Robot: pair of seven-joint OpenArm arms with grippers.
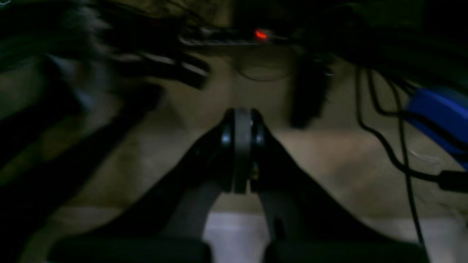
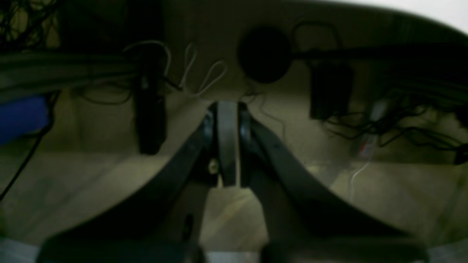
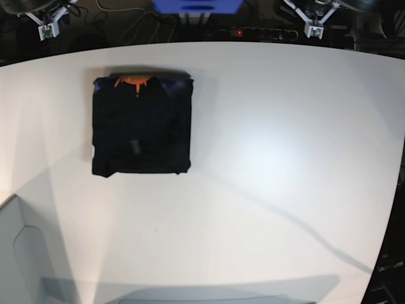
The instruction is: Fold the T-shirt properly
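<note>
From the base view I see the T-shirt lying folded into a compact, nearly square black bundle on the white table, toward the far left part of the surface. An orange patch shows at its far edge, and a small tag sits on top near the middle. Neither arm reaches over the table in this view.

On my left wrist feed, the left gripper is clenched: its two dark fingers meet at the tip with nothing between them. It hangs beyond the table edge, over a tan floor with black cables, a blue object at the right, and a power strip with a red light far off.

On my right wrist feed, the right gripper is likewise pressed closed on nothing, with cables and a blue object on the floor behind it.
</note>
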